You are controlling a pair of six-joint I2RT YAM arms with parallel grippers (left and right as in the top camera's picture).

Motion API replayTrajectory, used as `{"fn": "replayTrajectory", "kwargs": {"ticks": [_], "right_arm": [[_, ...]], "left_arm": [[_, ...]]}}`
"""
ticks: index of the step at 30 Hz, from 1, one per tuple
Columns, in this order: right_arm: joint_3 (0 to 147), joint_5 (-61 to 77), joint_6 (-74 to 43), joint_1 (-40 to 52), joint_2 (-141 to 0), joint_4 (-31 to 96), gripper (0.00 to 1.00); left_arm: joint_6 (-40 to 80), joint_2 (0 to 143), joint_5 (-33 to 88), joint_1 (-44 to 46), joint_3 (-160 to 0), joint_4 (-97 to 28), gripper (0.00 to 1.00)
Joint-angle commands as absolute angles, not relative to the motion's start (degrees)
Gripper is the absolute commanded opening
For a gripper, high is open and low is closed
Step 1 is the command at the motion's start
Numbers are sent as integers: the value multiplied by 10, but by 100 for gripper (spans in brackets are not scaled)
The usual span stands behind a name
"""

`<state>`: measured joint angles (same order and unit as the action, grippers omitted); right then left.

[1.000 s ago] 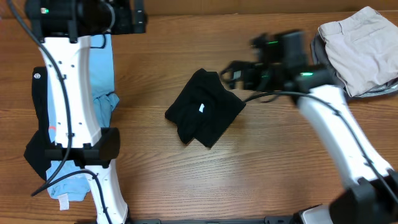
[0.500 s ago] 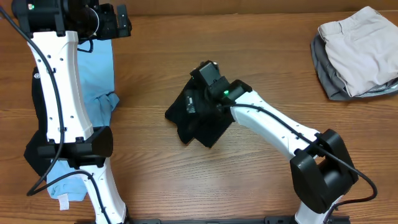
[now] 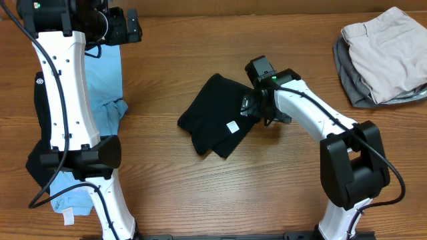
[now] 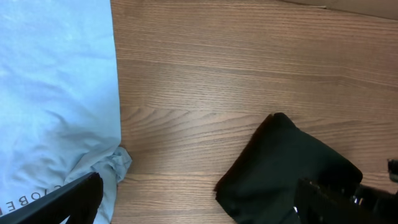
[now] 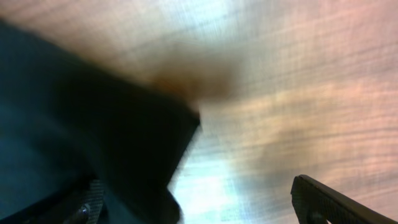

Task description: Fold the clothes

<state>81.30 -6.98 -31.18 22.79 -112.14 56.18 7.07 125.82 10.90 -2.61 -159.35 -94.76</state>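
The black T-shirt (image 3: 212, 113) lies folded into a compact bundle at the table's middle, its white label (image 3: 232, 126) facing up. My right gripper (image 3: 257, 107) is low at the shirt's right edge. In the right wrist view its fingers (image 5: 211, 208) are spread open, and the black fabric (image 5: 81, 124) lies under the left finger. My left gripper (image 3: 130, 25) is open and high at the back left. In the left wrist view its fingers (image 4: 199, 208) frame bare wood between the light blue tee (image 4: 56, 93) and the black shirt (image 4: 280, 168).
The light blue tee (image 3: 107, 80) lies along the left edge under my left arm, with dark fabric (image 3: 40, 107) beside it. A stack of beige and grey folded clothes (image 3: 383, 53) sits at the back right corner.
My right gripper swept in over the black shirt and has now drawn back to its right edge. The white label now sits lower and further right. The left arm shifted slightly.
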Motion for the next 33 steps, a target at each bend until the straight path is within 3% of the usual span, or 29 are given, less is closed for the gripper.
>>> {"fn": "replayTrajectory", "kwargs": {"ticks": [1, 8, 20, 30, 32, 33], "right_arm": [[815, 17, -318, 221, -1111, 579, 100], [815, 156, -349, 239, -1053, 556, 100], [769, 84, -551, 302, -1109, 497, 100], [767, 117, -588, 307, -1169, 437, 100], [767, 119, -587, 307, -1174, 425, 90], [767, 119, -583, 306, -1174, 419, 76]], "left_arm": [[62, 1260, 103, -18, -1591, -947, 100], [62, 1260, 103, -18, -1591, -947, 100], [57, 1260, 103, -18, -1591, -949, 100], [57, 1260, 103, -18, -1591, -949, 100], [57, 1260, 103, -18, -1591, -949, 100], [57, 1260, 103, -18, -1591, -949, 100]]}}
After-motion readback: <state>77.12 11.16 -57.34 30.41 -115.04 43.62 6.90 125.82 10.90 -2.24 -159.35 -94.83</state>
